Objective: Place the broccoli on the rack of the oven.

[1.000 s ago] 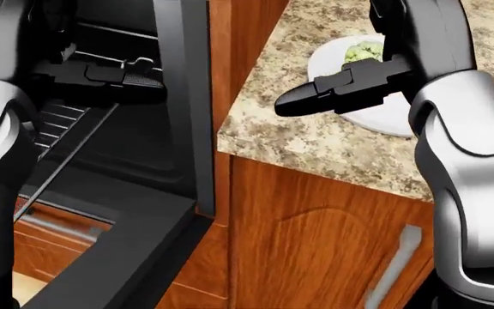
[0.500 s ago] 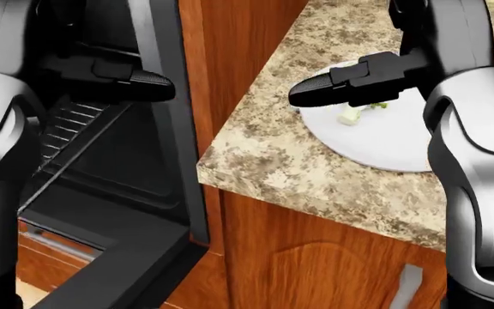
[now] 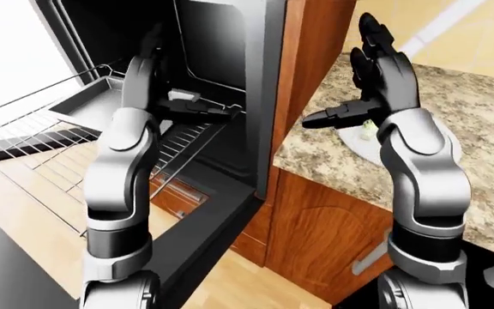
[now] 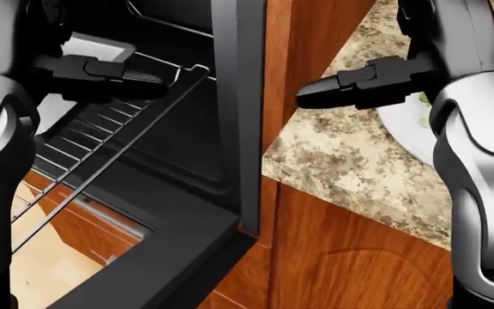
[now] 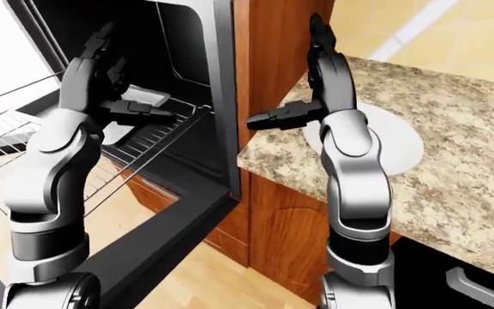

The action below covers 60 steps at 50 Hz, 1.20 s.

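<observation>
Right-eye view: right robot hand [image 5: 315,77] fingers spread, empty, above white plate [image 5: 397,145]

- Even, bright simulator light; every view is sharp, with no blur and nothing out of focus.
- At the left-eye view's far left, a blown-out white patch glares behind the oven rack [image 3: 24,129].
- The oven cavity [image 5: 153,51] is dim, nearly black.
- Soft highlights sheen both grey arms.
- The granite counter [image 5: 453,193] shows only faint shadows.
- Straight edges look tilted, not bent.
</observation>
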### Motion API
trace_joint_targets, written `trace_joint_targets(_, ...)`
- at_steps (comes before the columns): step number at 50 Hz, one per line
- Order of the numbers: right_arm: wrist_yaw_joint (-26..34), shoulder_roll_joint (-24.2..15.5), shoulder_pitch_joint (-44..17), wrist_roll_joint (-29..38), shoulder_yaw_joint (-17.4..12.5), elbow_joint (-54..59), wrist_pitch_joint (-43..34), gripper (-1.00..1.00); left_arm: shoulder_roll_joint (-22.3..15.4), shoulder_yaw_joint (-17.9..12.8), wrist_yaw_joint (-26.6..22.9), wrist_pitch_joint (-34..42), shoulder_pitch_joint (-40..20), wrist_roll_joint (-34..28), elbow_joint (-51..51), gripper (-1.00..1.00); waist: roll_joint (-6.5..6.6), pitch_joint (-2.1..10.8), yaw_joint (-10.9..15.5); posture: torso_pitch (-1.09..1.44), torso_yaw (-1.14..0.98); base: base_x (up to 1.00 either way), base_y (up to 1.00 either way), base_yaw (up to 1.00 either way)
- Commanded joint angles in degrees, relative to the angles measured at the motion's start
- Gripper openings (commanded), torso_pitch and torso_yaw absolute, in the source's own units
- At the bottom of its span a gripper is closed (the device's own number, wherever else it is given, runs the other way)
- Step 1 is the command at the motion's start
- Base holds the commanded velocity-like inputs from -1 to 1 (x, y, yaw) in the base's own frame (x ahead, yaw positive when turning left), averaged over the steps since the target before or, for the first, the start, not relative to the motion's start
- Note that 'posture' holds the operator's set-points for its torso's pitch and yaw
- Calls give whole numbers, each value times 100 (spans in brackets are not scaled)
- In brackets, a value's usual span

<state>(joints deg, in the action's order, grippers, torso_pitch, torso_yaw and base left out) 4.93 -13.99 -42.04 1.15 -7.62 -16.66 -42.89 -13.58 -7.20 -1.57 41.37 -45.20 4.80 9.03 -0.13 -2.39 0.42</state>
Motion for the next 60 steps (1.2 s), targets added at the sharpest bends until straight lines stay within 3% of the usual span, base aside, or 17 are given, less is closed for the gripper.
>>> trace_joint_targets(1, -53, -146, -228, 93, -23, -183, -1, 100, -55, -46, 28, -186, -172, -27, 141, 100, -21, 176, 5, 0, 0, 0, 0, 0)
trace_joint_targets(7, 9, -261, -162, 194, -119, 67, -144, 100, -61, -51, 32, -133, -175, -32, 198, 100, -11, 193, -4, 0, 0, 0, 0, 0)
trace_joint_targets(11, 213, -578, -480, 376, -169, 294, -529, 100, -143, -93, 21, 29, -283, -14, 281, 100, -25, 209, -15, 0, 0, 0, 0, 0)
trace_joint_targets(15, 251, -638, -471, 452, -278, 563, -372, 100, -294, -141, -3, 271, -606, 10, 274, 100, -27, 176, -16, 0, 0, 0, 0, 0)
trace_joint_targets(22, 351, -744, -476, 718, -212, 1325, 236, 100, -549, -224, -41, 531, -1155, 63, 107, 100, -31, 165, -30, 0, 0, 0, 0, 0)
trace_joint_targets(34, 519, -887, -711, 1076, -179, 2082, 363, 100, -872, -260, -141, 683, -1829, 103, -279, 100, -26, 138, -28, 0, 0, 0, 0, 0)
trace_joint_targets(40, 684, -1052, -832, 1423, -88, 2668, 651, 100, -994, -323, -150, 758, -1819, 122, -197, 100, -30, 135, -35, 0, 0, 0, 0, 0)
trace_joint_targets(47, 984, -1160, -981, 1843, -46, 2855, 317, 100, -1054, -353, -123, 780, -1746, 167, -135, 100, -17, 131, -22, 0, 0, 0, 0, 0)
trace_joint_targets(60, 1238, -1343, -1147, 2312, -186, 3266, 256, 100, -1078, -384, -62, 801, -1655, 236, -40, 100, -31, 134, -19, 0, 0, 0, 0, 0)
